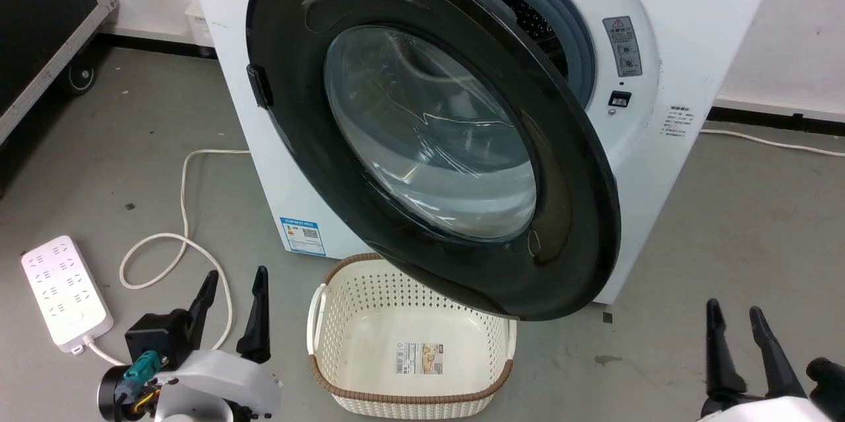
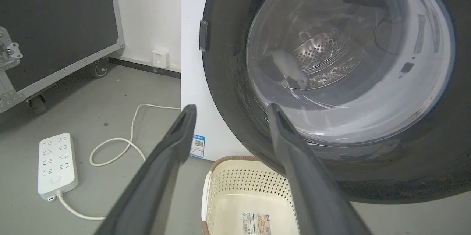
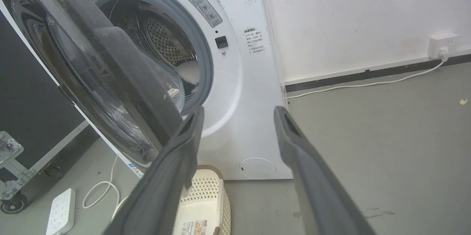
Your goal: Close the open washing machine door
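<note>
One door is the whole job: the washing machine door stands swung well out from the white machine. It is hinged at your left, and its free edge hangs above the basket on the floor. Nothing touches it yet, so you are at the approach. Your left fingers and right fingers are spread wide and empty, low and apart from the door. Next, I judge, press the free right edge inward until the latch catches.
</note>
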You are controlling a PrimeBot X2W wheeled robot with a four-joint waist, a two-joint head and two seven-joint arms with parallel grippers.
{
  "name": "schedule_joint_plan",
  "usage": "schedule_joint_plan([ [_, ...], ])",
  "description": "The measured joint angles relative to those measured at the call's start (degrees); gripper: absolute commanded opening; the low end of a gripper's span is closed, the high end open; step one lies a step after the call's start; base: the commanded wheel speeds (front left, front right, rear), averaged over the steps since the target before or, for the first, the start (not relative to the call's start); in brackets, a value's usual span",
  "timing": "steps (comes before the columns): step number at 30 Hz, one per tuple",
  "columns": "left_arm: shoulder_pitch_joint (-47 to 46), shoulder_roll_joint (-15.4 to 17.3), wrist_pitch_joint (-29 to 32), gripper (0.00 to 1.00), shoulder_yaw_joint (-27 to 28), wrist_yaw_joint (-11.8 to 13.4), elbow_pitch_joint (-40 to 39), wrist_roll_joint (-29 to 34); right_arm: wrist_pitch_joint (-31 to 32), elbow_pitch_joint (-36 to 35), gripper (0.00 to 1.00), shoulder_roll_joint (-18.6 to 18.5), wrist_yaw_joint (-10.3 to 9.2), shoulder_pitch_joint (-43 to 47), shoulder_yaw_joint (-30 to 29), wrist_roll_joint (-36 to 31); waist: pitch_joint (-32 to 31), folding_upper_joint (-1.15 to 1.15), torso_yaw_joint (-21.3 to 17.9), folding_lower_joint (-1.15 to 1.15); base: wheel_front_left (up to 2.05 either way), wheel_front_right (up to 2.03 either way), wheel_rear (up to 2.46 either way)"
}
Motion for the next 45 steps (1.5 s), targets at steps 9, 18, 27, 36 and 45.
schedule_joint_plan([
  [9,0.01,-0.12,-0.45,1.0,0.02,1.2,-2.78,0.65,0.57,-8.8,0.0,-0.24,0.0,-1.97,1.69,-6.84,0.64,0.0,0.48,0.0,0.0,0.0,0.0],
  [18,-0.26,-0.96,-0.41,1.0,-1.45,1.67,-3.32,1.54,15.49,-7.82,0.0,0.22,0.11,-4.77,18.58,-8.34,2.71,0.0,1.98,0.01,0.0,0.0,0.0],
  [27,-2.76,-2.13,-0.64,1.0,-1.71,1.64,-3.21,1.69,13.01,-0.41,0.0,0.13,0.12,-10.84,8.47,-9.7,7.02,0.0,4.6,0.01,0.0,0.0,0.0],
  [36,-5.02,-3.16,-1.01,1.0,-1.21,1.45,-4.31,2.96,11.32,0.16,0.0,0.23,0.11,-18.24,-1.74,-11.9,10.9,0.0,6.32,0.01,0.0,0.0,0.0],
  [45,-7.42,-3.55,-1.16,1.0,0.34,1.46,-6.72,4.21,10.02,3.2,0.0,0.25,0.11,-29.42,-10.88,-14.96,16.16,0.0,7.68,0.01,0.0,0.0,0.0],
])
